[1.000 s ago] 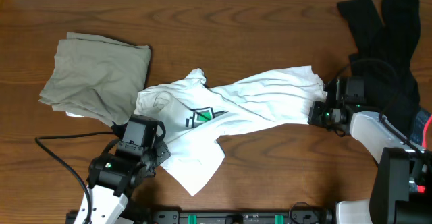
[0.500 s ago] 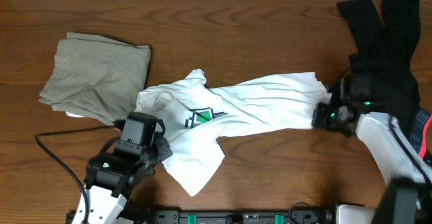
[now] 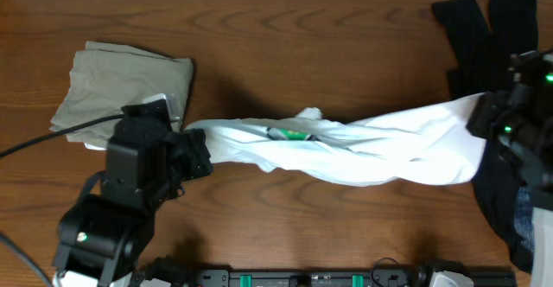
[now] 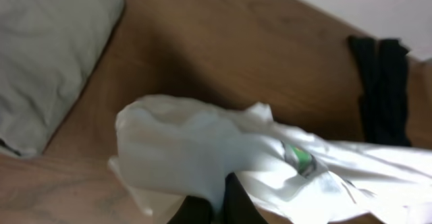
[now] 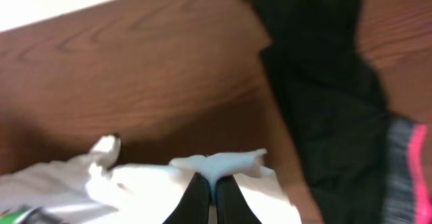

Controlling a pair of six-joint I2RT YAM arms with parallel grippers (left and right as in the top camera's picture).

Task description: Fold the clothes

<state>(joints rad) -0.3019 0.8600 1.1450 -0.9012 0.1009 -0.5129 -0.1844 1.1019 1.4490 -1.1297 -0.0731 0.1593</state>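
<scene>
The white T-shirt (image 3: 371, 149) hangs stretched in a long band between my two grippers, above the table. Its green logo (image 3: 289, 134) shows in a fold near the middle. My left gripper (image 3: 197, 147) is shut on the shirt's left end. In the left wrist view the white cloth (image 4: 196, 143) bunches over the closed gripper (image 4: 219, 200). My right gripper (image 3: 481, 118) is shut on the right end. The right wrist view shows a tuft of white cloth (image 5: 219, 164) pinched by that gripper (image 5: 212, 191).
A grey-olive garment (image 3: 121, 92) lies folded at the left, just behind the left arm. A black garment (image 3: 497, 36) sprawls at the back right, under the right arm, with a grey and pink piece (image 5: 405, 177) beside it. A cable (image 3: 52, 140) trails left.
Both grippers have lifted and drawn apart with the shirt. It lay crumpled on the table and is now pulled into a taut band. The right gripper moved right, the left moved back.
</scene>
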